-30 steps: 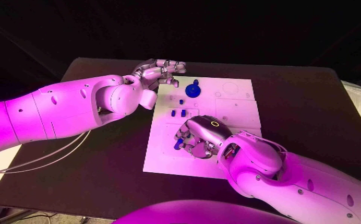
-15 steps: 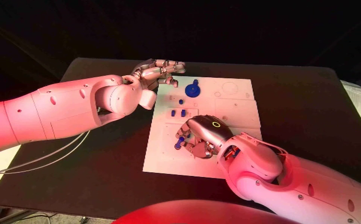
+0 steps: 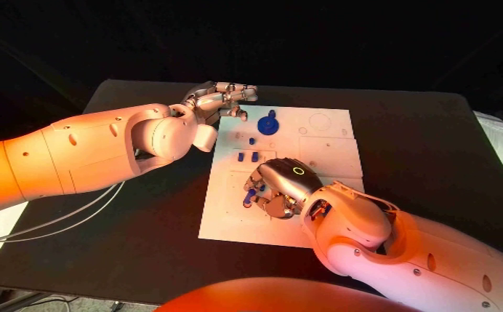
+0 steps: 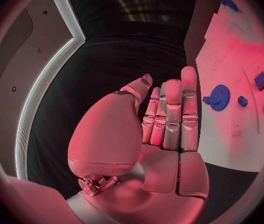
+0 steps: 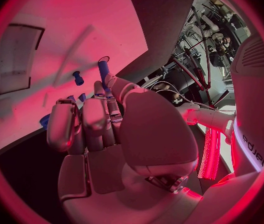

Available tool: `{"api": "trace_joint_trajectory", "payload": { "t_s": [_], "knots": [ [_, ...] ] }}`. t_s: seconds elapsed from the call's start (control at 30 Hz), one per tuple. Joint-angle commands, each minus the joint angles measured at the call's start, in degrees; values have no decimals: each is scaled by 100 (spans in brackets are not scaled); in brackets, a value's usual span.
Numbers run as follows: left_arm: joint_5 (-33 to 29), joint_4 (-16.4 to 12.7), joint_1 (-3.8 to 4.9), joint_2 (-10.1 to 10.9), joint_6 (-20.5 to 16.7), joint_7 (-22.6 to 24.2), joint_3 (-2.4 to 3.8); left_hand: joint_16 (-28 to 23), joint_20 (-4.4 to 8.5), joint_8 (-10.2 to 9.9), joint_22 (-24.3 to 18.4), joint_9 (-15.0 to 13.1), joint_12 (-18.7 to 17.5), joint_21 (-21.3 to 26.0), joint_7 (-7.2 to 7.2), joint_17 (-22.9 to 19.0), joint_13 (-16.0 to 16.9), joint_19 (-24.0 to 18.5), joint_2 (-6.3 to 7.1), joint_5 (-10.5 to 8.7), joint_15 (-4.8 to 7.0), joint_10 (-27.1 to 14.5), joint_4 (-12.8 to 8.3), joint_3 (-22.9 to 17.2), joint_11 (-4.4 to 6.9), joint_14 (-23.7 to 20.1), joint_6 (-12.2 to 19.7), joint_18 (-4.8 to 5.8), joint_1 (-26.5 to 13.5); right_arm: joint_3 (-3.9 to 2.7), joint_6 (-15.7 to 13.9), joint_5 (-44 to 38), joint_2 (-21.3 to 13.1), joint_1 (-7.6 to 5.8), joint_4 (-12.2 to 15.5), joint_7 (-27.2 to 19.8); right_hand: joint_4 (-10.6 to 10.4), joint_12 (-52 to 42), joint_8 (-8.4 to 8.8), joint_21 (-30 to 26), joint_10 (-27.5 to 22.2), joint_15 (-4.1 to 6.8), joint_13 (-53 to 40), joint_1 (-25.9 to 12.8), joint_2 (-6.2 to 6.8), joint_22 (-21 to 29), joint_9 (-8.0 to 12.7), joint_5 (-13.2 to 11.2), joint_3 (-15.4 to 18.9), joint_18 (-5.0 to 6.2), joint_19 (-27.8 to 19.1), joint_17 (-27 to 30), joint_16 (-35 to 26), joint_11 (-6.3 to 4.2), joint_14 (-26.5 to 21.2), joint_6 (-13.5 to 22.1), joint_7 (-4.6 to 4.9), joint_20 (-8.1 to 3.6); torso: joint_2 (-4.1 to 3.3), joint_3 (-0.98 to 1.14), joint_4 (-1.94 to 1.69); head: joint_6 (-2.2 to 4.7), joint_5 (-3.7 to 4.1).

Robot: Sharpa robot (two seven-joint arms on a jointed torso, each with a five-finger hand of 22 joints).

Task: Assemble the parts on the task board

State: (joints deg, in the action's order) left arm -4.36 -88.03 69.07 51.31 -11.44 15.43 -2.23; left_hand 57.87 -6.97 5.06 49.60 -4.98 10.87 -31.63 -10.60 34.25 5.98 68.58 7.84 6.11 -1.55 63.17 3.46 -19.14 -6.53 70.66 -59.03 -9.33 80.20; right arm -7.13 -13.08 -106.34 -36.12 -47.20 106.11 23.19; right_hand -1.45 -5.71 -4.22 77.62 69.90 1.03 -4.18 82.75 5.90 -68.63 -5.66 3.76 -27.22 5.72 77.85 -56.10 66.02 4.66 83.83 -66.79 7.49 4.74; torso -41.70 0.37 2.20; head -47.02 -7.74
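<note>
- Right hand (image 3: 278, 187) lies palm-down over the near middle of the task board (image 3: 327, 153), fingers curled around a blue peg (image 5: 102, 68); the right wrist view shows the peg jutting out past the fingertips, so the hand grips it.
- Compared with a second ago, this hand sits a touch farther up the task board, closer to the two small blue blocks (image 3: 246, 157); the shift is slight.
- Just beside its fingers a small blue piece (image 3: 249, 197) lies on the task board, much where it lay before.
- Blue gear (image 3: 270, 124) stands near the far left corner of the task board, unmoved, with a tiny blue stud (image 3: 253, 140) just on its near side.
- Left hand (image 3: 223, 101) hovers at the far left corner of the task board, beside the blue gear, fingers straight and close together, holding nothing; its place has not changed.
- Task board rests in the middle of the black desk (image 3: 419, 137), where it was.
</note>
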Motion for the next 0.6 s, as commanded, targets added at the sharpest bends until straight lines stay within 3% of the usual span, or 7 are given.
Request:
{"api": "trace_joint_trajectory", "payload": {
  "t_s": [0.03,0.37,0.6],
  "knots": [
    [-5,-15,-1,-9,91,41,6,17,-26,30,-6,7,26,38,-10,-6,8,-7,-51,-10,0,-27,9,29,5,-52,41,-110,11,47,631,-76,28,13,-60,176,-28,36,-5,-9,154,7,3,-57,2,9,-5,0,13,-86,-2,8,9,-105,113,-37,0,20,1,0,4,4,13],
    [-5,-21,0,1,88,38,8,19,-25,36,-12,9,40,45,-9,-19,10,-4,-60,-8,2,-39,2,37,6,-56,48,-111,26,74,619,-127,40,1,2,180,-25,39,-8,-9,166,9,0,-64,-6,7,-9,18,15,-86,-2,5,13,-112,113,-47,-8,20,1,5,-10,-2,10],
    [-5,-24,0,12,87,36,8,19,-25,36,-12,9,40,45,-9,-19,10,-4,-60,-8,2,-39,2,37,6,-56,48,-111,26,77,627,-174,23,4,63,180,-17,39,-14,-6,183,14,-3,-69,-7,2,-13,36,20,-86,-1,9,12,-118,112,-62,-15,19,-1,5,-1,-3,-3]
  ]
}}
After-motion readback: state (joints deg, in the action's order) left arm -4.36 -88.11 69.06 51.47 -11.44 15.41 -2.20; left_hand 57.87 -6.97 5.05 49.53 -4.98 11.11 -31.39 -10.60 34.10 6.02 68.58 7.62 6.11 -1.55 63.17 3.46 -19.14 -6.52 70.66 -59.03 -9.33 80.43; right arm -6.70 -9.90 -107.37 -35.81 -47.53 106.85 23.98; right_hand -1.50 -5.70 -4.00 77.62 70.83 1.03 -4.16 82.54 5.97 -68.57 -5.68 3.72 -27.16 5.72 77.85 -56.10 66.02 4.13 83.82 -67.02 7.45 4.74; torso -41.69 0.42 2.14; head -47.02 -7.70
